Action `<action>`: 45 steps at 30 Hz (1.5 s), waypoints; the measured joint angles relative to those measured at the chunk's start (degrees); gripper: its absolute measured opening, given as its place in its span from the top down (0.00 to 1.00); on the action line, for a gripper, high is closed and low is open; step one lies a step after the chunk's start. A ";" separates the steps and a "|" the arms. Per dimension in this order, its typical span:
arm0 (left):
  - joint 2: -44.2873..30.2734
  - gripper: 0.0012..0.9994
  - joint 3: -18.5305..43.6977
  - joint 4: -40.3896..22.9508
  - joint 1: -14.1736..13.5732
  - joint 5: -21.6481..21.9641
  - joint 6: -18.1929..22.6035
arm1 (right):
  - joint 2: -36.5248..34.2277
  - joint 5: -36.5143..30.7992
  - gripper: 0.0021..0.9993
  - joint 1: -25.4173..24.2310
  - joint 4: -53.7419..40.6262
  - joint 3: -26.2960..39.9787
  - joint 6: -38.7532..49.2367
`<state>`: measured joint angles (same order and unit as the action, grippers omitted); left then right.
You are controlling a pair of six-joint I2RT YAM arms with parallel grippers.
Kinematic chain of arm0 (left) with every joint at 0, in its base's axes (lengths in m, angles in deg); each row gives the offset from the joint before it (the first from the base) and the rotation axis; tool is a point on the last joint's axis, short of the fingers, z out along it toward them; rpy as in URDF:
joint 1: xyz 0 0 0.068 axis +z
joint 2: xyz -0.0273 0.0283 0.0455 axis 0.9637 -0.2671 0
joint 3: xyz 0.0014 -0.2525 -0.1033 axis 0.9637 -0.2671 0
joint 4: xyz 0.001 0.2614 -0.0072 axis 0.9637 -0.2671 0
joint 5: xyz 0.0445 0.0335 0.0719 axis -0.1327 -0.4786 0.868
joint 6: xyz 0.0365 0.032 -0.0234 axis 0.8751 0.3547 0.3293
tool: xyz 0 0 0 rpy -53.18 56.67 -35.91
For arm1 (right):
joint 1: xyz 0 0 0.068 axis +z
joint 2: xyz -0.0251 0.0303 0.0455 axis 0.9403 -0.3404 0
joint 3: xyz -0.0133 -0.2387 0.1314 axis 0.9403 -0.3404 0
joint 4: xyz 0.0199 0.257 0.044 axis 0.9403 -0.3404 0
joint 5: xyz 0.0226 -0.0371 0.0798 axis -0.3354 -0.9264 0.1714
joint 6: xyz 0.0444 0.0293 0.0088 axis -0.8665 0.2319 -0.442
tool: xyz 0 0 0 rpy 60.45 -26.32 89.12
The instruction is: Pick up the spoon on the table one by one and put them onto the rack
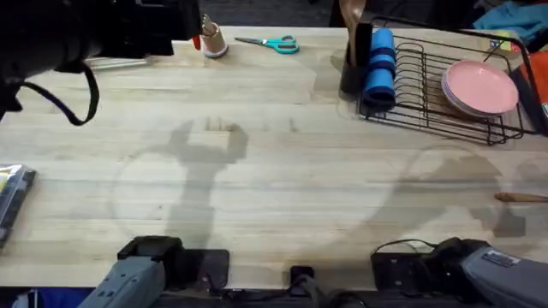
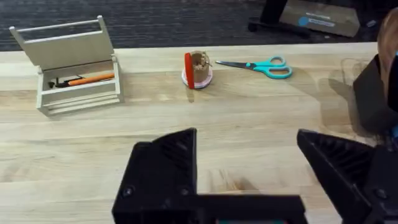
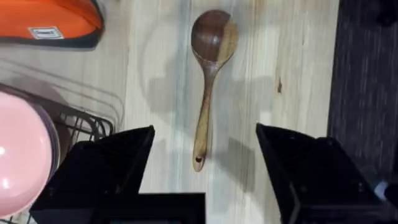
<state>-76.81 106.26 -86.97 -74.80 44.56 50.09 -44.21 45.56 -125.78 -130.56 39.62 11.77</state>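
Pale wooden table (image 1: 282, 171), dark carpet (image 2: 186, 22) beyond its edge.

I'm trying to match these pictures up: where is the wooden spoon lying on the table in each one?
Overhead: the spoon lies at the right edge, below the rack.
Right wrist: centre of the picture.
Left wrist: faces the scissors instead.
Shared landmark: the pink plates, in overhead and right wrist.

Bright, even illumination from above, soft arm-shaped shadows on the pale surface (image 1: 257, 171) in the overhead view, large dark blurred arm at that view's upper left, near tool fingers (image 3: 106, 168) soft-focused in both wrist views, spoon (image 3: 208, 81) sharp with faint shadow.
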 joint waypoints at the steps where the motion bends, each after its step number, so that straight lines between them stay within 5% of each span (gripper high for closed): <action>1: 0.00 0.01 0.00 -0.02 0.00 0.00 0.00 | -0.69 0.00 0.00 0.00 0.02 0.00 -0.79; 33: 0.00 0.01 0.00 -2.97 0.00 -0.02 0.00 | -11.41 0.00 0.00 -4.01 8.06 0.00 -3.78; 45: 0.00 0.01 0.00 -2.95 0.00 -0.02 -0.02 | -22.02 0.02 0.00 -4.04 8.20 0.00 -3.79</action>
<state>-76.81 106.26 -89.92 -74.80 44.54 50.07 -66.23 45.58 -129.82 -122.37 39.62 7.97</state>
